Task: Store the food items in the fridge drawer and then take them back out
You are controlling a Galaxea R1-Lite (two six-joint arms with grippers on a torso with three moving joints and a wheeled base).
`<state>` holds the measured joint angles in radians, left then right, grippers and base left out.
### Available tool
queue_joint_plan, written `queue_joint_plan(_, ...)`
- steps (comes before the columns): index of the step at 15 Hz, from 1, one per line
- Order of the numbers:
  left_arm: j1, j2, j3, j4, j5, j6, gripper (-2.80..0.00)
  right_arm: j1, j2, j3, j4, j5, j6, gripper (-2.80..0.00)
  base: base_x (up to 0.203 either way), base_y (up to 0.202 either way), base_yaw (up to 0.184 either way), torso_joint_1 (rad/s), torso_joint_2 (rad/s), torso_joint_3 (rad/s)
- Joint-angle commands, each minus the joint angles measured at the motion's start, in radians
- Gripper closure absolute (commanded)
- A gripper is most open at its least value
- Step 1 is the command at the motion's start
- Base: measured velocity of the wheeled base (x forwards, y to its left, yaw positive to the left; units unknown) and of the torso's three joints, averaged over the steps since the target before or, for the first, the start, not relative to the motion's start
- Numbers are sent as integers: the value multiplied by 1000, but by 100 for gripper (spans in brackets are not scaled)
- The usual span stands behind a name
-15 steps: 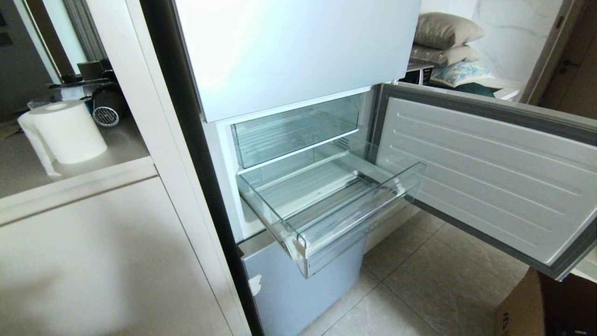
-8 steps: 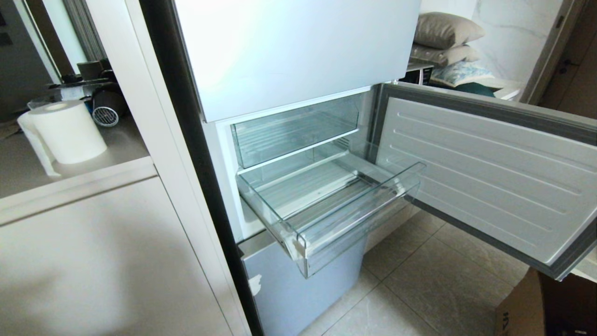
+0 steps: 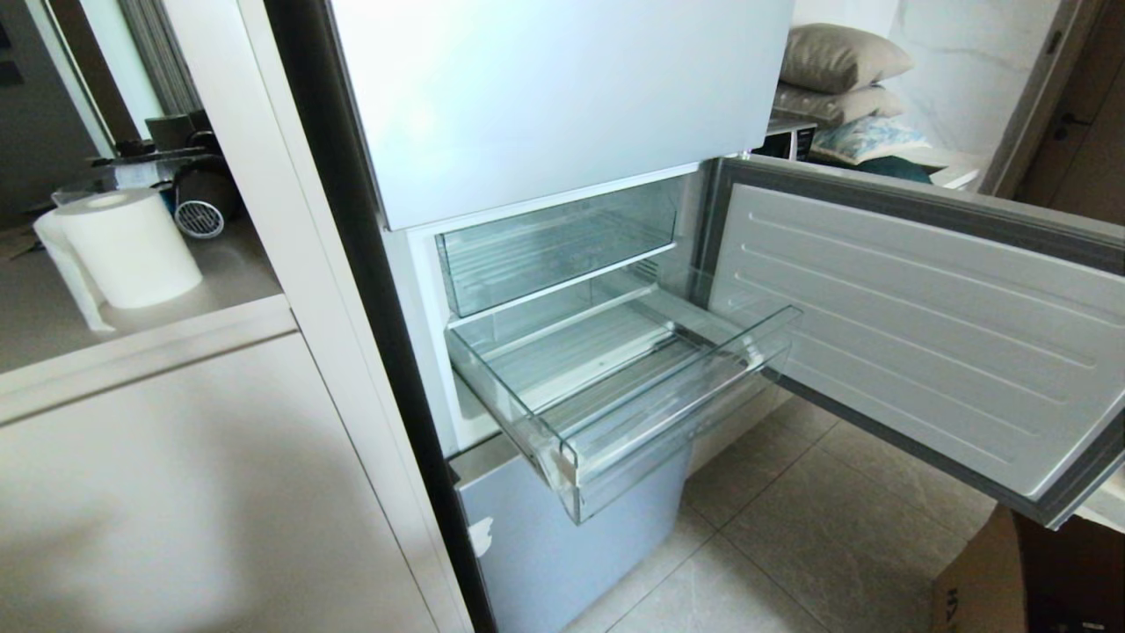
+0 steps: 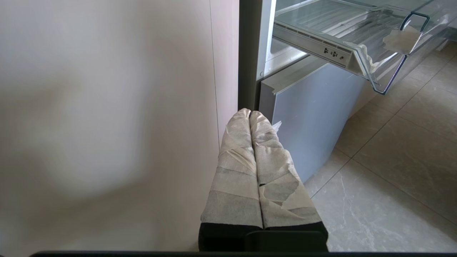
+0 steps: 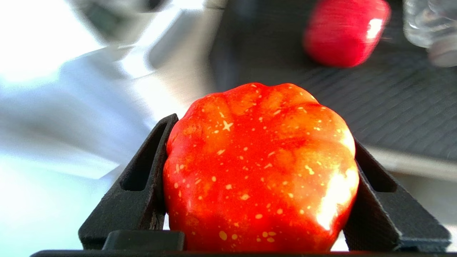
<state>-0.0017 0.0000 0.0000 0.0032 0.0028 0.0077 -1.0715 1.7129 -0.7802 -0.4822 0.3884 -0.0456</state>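
Right gripper (image 5: 260,200) jaws clamped on wrinkled orange-red speckled round fruit (image 5: 260,167), red rounded item well beyond, left gripper (image 4: 250,114) taped jaws pressed together, clear ribbed plastic fridge drawer (image 4: 360,53) beyond, pulled out

Left tool (image 4: 250,113) tape-wrapped; right tool (image 5: 260,117) black, wedge-shaped fingers.

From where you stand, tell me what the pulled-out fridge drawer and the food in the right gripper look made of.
Fridge drawer: clear, glossy hard plastic by the look; the ribbed bottom shows through its thick front lip, with a whitish tape patch at one corner.
Orange-red fruit: waxy, shiny skin, lobed, with pale flecks and a bright glare spot; whether real or imitation is unclear. The right gripper clamps it.
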Motion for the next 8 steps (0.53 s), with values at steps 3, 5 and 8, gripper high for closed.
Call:
queue_joint_plan(3,0,2,0,0,0,0,0,292,-404,282,49,29,-6,0,0,0,0,0,0,0)
queue_joint_plan(5,0,2,0,0,0,0,0,545,-461,323,84,-26,18,0,0,0,0,0,0,0)
queue_joint_plan(8,0,2,0,0,0,0,0,1010,-479,284,111,-180,139,0,0,0,0,0,0,0)
